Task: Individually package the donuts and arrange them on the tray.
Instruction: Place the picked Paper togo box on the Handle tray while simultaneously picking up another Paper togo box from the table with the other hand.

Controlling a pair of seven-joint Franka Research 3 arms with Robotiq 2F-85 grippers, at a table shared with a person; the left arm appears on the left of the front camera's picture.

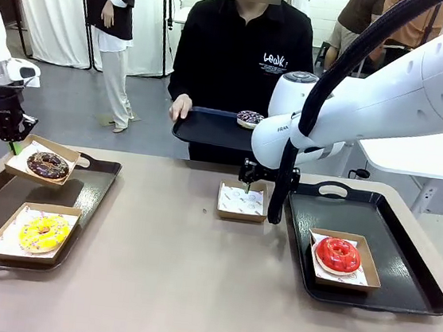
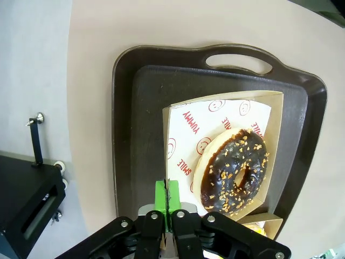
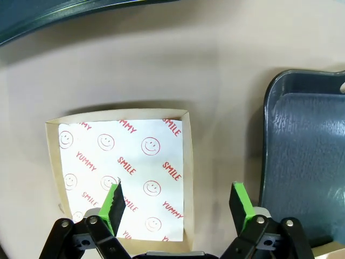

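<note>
Over left tray [image 1: 92,179] — left gripper [image 2: 168,200] pinching chocolate donut [image 2: 234,170] box [image 2: 272,116]; right gripper [image 3: 178,205] spread.

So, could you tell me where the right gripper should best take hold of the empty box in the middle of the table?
Probably the empty box's side wall nearest the right tray. The right gripper hangs open above, one finger over the paper lining, the other outside that wall. Coming straight down, the fingers would straddle the thin upright cardboard edge, much as the left gripper pinches the chocolate donut's box.

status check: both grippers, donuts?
Left gripper shut on chocolate donut's box, lifted over left tray. Right gripper open over empty box.
</note>
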